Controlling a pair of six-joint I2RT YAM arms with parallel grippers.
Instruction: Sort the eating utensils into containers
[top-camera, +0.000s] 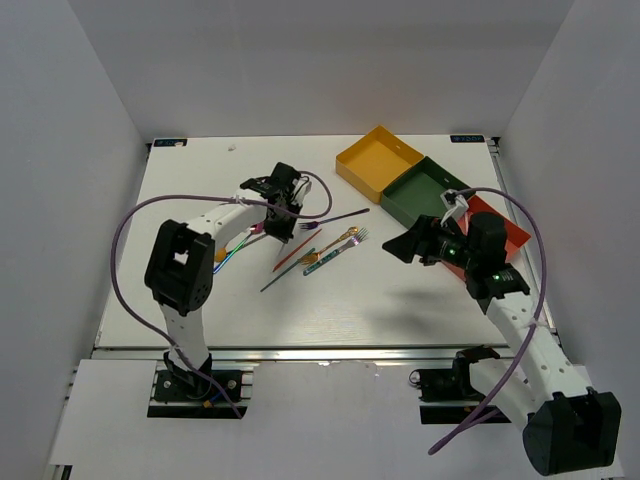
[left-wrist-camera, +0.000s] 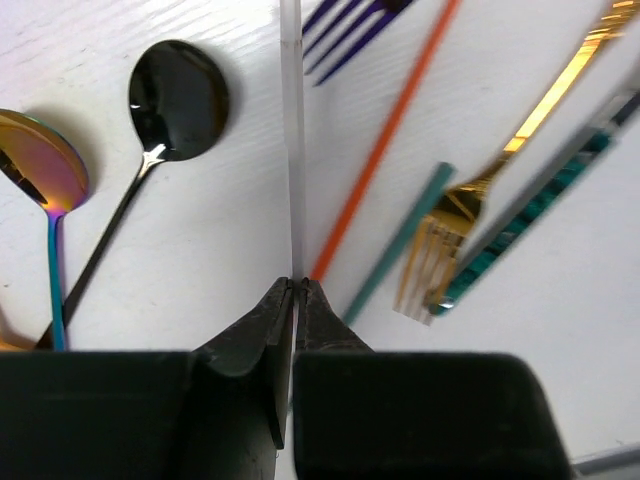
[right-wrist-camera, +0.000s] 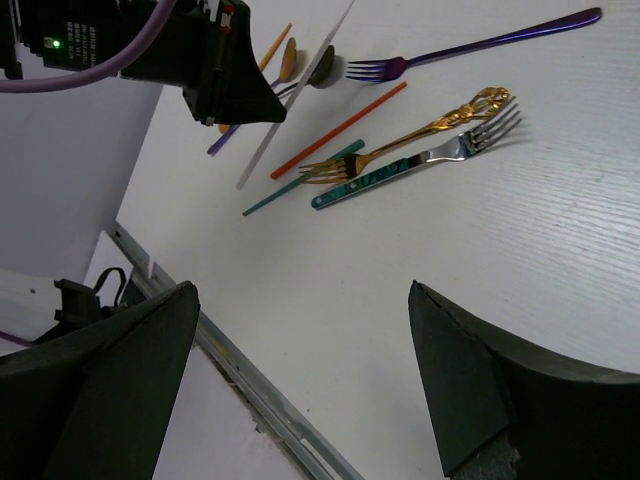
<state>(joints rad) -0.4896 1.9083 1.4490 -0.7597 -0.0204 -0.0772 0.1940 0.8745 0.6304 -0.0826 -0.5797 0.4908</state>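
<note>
White table, white walls. The utensils lie in a loose heap left of centre. The containers sit in a row at the far right: yellow tray, green tray and red tray, the last partly hidden by the right arm. No utensil shows in the yellow or green tray.

Risks:
- The pinch is at the very fingertips on a thin, smooth stick, so it could swivel or slip out during a carry.
- The stick's free end runs just beside the purple fork and the red chopstick. A careless swing would likely knock them.
- The right arm sits between the heap and the trays, so the two arms could clash.

Left gripper: nearly shut, tips clamped on the pale grey chopstick and touching nothing else. I cannot tell whether the stick is off the table. The black spoon and the teal chopstick lie near it, apart from it.

Right gripper: jaws spread wide and holding nothing. It hovers over the table near the gold fork.
</note>
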